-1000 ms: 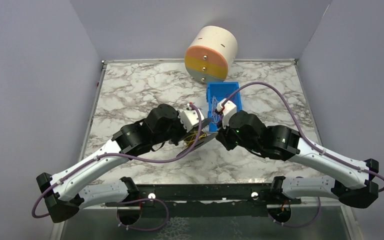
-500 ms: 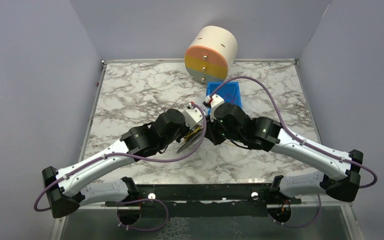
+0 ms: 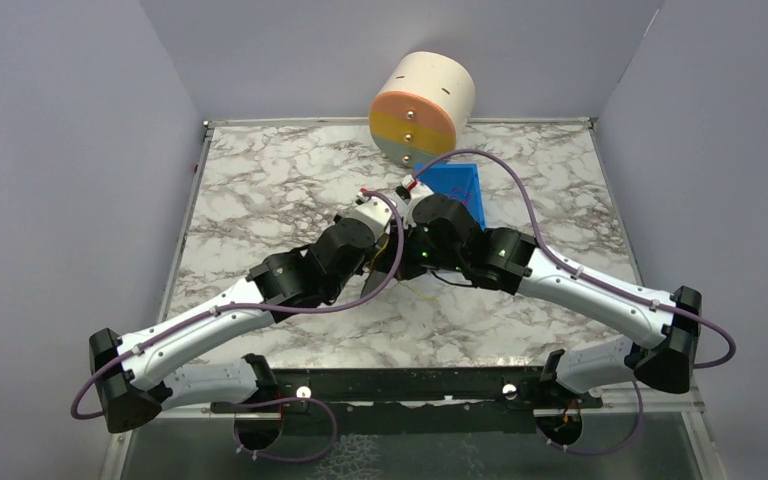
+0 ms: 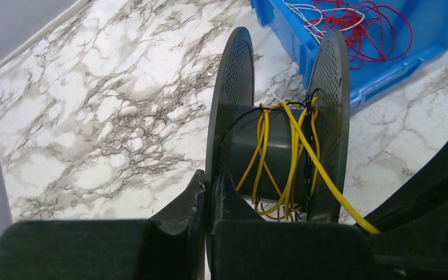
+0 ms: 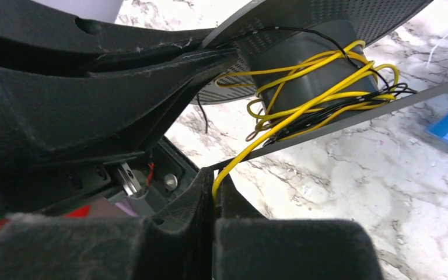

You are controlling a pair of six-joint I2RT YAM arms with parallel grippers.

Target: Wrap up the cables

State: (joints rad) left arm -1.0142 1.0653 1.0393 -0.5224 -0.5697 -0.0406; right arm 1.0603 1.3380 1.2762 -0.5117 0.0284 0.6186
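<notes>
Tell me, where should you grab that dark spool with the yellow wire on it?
Probably grip the spool by the rim of one flat flange, coming in edge-on so a finger lands on each face. The core between the discs carries the yellow wire, so pinching there would trap the winding. The left gripper grips it just so.

Both clamped tight — left gripper [image 4: 210, 188], right gripper [image 5: 214, 188].

1 camera hangs above the counter's [image 3: 260, 190] near edge and looks down toward the far edge, over both arms. The 2 wrist cameras sit very close in: the left faces the far edge, the right faces leftward. Both share the spool [image 4: 329, 87] and yellow cable [image 4: 262, 146].
</notes>
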